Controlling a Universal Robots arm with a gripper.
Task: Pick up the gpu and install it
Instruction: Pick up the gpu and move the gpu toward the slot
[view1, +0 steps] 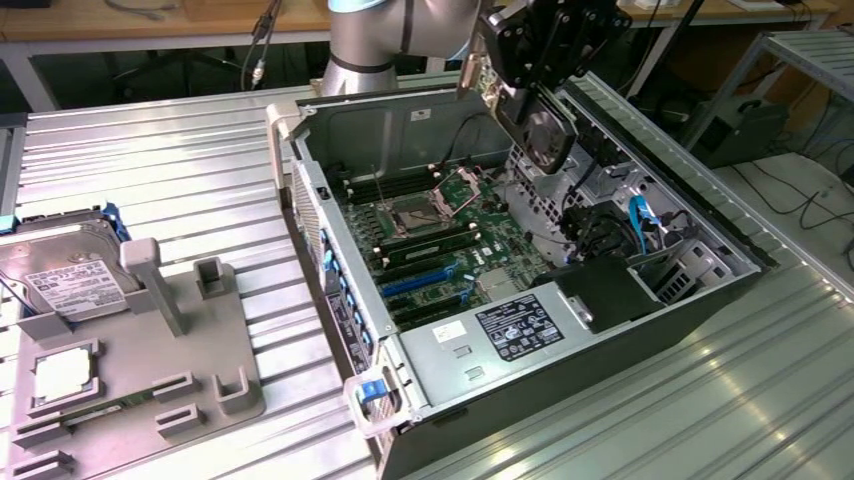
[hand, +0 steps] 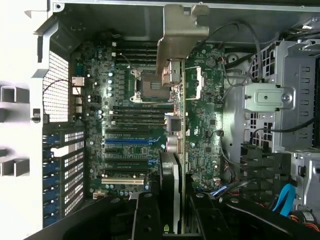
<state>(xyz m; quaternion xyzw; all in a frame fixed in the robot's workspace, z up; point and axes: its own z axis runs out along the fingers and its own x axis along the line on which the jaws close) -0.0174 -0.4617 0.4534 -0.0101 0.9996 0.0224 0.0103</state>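
Observation:
The gpu, a black card with a round fan, hangs on edge above the far side of the open computer case. My gripper is shut on its upper part. In the wrist view the gpu is seen edge-on, held between my black fingers, with its silver bracket at the top of the picture. Below it lies the green motherboard with its blue and black expansion slots. The card is clear of the board and touches no slot.
A grey fixture at the exterior view's left carries a silver hard drive and a small square chip. Inside the case are a power supply, drive cages and blue cables. The arm's base stands behind the case.

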